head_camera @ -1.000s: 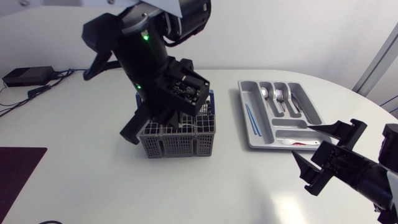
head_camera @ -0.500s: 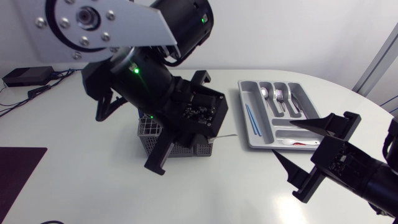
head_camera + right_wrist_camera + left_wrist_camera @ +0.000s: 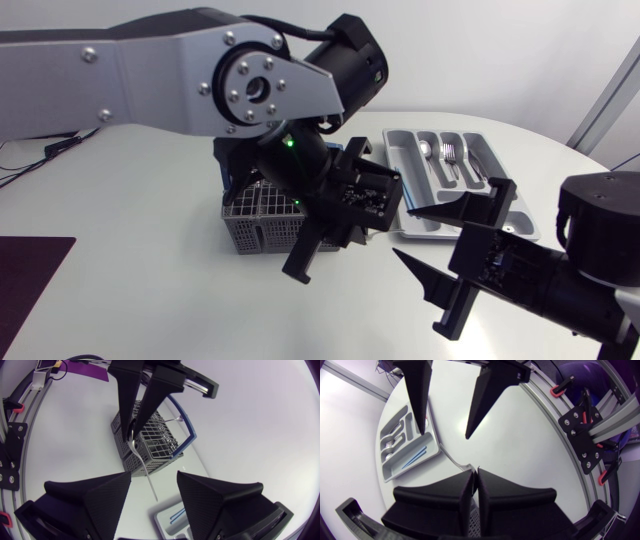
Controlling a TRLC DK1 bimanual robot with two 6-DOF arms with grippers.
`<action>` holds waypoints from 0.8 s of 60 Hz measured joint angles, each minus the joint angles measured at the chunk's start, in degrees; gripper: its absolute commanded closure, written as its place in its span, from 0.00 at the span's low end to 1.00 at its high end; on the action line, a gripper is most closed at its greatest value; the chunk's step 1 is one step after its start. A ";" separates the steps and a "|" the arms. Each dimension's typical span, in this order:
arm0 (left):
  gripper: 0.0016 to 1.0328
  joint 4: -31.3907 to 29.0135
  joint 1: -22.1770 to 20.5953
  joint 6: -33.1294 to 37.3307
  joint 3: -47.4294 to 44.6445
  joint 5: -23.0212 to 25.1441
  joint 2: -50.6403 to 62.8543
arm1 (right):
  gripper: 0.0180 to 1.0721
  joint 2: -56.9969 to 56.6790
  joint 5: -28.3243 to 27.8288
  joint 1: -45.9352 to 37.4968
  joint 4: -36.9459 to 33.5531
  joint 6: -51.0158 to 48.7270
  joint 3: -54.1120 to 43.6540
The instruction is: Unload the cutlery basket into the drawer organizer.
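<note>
Both fingers of the left gripper are pressed together on a thin silver utensil, pinching one end from two sides. The long handle sticks out sideways from them. Which kind of cutlery it is cannot be told for sure. From above, the left arm comes in across the white table, and its gripper hangs over the stretch between the grey wire cutlery basket and the grey drawer organizer, apart from both. The basket has a blue handle and stands on the table just behind the left gripper. The right gripper sits near the table's front edge, close beside the organizer, with its two wedge fingers spread wide and nothing between them. In the right wrist view, the utensil's loose end points down toward the gap between those spread fingers without touching either. In the left wrist view, the right gripper's fingers are ahead of the left gripper and clear of it. The organizer holds silver cutlery in its narrow compartments and two blue sticks in a long one.
</note>
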 measured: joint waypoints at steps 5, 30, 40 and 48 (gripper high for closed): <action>0.97 0.02 0.00 0.00 1.09 0.20 0.81 | 0.50 1.53 0.52 1.16 1.22 0.00 0.04; 0.97 0.17 0.07 0.00 3.76 2.08 1.46 | 0.69 7.65 0.57 1.79 8.98 -1.18 -0.04; 0.97 -0.26 0.17 0.00 4.15 2.54 1.49 | 0.78 8.81 0.57 1.53 10.84 -2.38 -0.46; 0.97 -1.09 0.74 0.00 4.20 2.54 1.60 | 0.78 8.83 0.55 -0.02 11.06 -3.52 -0.90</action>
